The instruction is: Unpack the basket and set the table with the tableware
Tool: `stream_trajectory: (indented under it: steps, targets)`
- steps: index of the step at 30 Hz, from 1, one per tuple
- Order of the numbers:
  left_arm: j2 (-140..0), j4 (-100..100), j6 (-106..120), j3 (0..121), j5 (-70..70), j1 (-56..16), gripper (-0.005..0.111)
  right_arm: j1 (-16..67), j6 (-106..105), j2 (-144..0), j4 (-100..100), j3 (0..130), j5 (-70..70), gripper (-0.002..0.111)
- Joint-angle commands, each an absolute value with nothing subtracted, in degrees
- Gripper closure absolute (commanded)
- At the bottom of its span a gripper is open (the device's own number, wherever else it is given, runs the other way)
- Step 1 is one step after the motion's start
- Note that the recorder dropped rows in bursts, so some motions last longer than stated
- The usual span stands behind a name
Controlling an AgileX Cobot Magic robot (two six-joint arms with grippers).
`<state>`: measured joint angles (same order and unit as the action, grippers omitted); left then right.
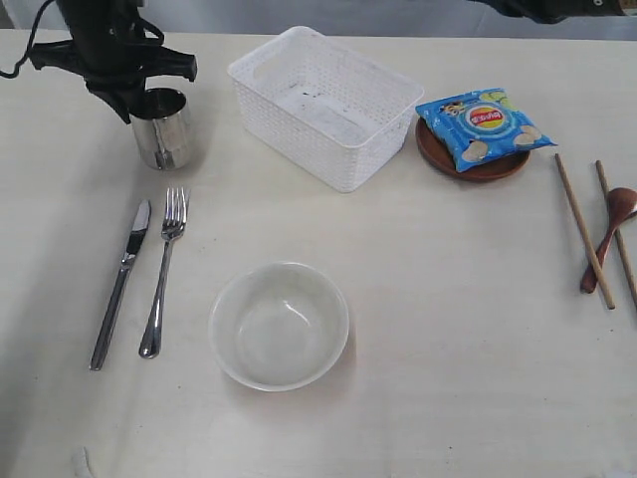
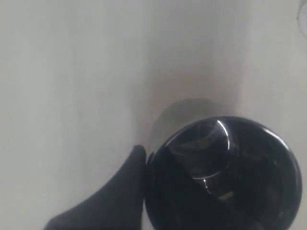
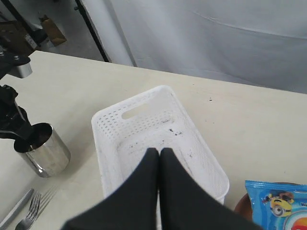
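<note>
The steel cup (image 1: 164, 134) stands upright on the table (image 1: 448, 299) at the back left. My left gripper (image 1: 134, 100) is shut on the cup's rim; one finger (image 2: 120, 191) lies against the outside of the cup (image 2: 220, 177), the other is hidden. The white basket (image 1: 299, 129) sits empty at the back centre. Knife (image 1: 121, 284) and fork (image 1: 164, 274) lie side by side in front of the cup. An off-white bowl (image 1: 279, 329) sits at front centre. My right gripper (image 3: 159, 152) is shut on nothing, hanging above the basket (image 3: 144, 112).
A blue chip bag (image 1: 485, 124) lies on the brown plate (image 1: 468, 167) to the right of the basket. Two chopsticks (image 1: 584, 229) and a dark spoon (image 1: 623, 201) lie at the far right edge. A grey curtain hangs behind the table.
</note>
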<state>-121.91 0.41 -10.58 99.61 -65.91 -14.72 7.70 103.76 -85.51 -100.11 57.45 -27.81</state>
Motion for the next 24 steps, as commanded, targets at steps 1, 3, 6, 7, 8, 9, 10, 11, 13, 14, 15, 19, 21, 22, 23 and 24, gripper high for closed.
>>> stream_trajectory:
  steps: [1,3,6,7,8,9,10,11,13,14,15,19,21,22,23,24]
  targets:
    - [-122.1,0.5,-10.8,97.8,-63.0,-14.4,0.107,7.4,103.3,-85.6,-99.9,57.2,-28.1,0.108]
    - [-122.1,0.5,-10.8,97.0,-61.6,-14.4,0.107,7.4,103.3,-85.6,-99.9,57.2,-28.1,0.108]
    - [-122.1,0.5,-10.8,97.0,-61.3,-14.4,0.105,7.4,103.4,-85.6,-99.9,57.2,-28.1,0.108]
    - [-122.1,0.5,-10.8,97.0,-61.1,-14.4,0.101,7.4,103.5,-85.6,-99.9,57.2,-28.4,0.108]
    - [-122.1,0.5,-10.8,97.0,-61.0,-14.4,0.094,7.4,103.5,-85.6,-99.9,57.2,-28.5,0.108]
    - [-122.1,0.5,-10.8,97.0,-60.8,-14.4,0.088,7.4,103.5,-85.6,-99.9,57.2,-28.5,0.108]
    - [-122.1,0.5,-10.8,97.0,-60.8,-14.4,0.080,7.4,103.5,-85.6,-99.9,57.2,-28.5,0.108]
    - [-122.1,0.5,-10.8,97.0,-61.0,-14.4,0.076,7.4,103.5,-85.6,-99.9,57.2,-28.6,0.108]
    - [-122.1,0.5,-10.8,97.0,-61.2,-14.4,0.069,7.4,103.5,-85.6,-99.9,57.2,-28.6,0.108]
    - [-122.1,0.7,-10.8,97.0,-61.3,-14.4,0.067,7.4,103.5,-85.6,-99.9,57.2,-28.6,0.108]
    - [-122.0,0.8,-10.8,97.0,-61.3,-14.4,0.065,7.4,103.7,-85.6,-99.9,57.2,-28.6,0.108]
    - [-119.8,0.8,-10.8,97.2,-60.2,-14.4,0.065,7.4,103.7,-85.6,-99.9,57.2,-29.5,0.108]
    - [-117.3,0.8,-10.8,97.2,-59.0,-14.4,0.065,7.4,103.7,-85.6,-99.9,57.2,-29.5,0.108]
    - [-115.8,0.8,-10.8,97.2,-58.3,-14.4,0.065,7.4,103.7,-85.6,-99.9,57.2,-29.5,0.108]
    - [-114.1,0.8,-10.8,97.2,-58.0,-14.4,0.065,7.4,103.7,-85.6,-99.9,57.2,-29.5,0.108]
    - [-112.3,0.8,-10.9,97.2,-57.7,-14.4,0.065,7.4,103.7,-85.6,-99.9,57.2,-29.5,0.108]
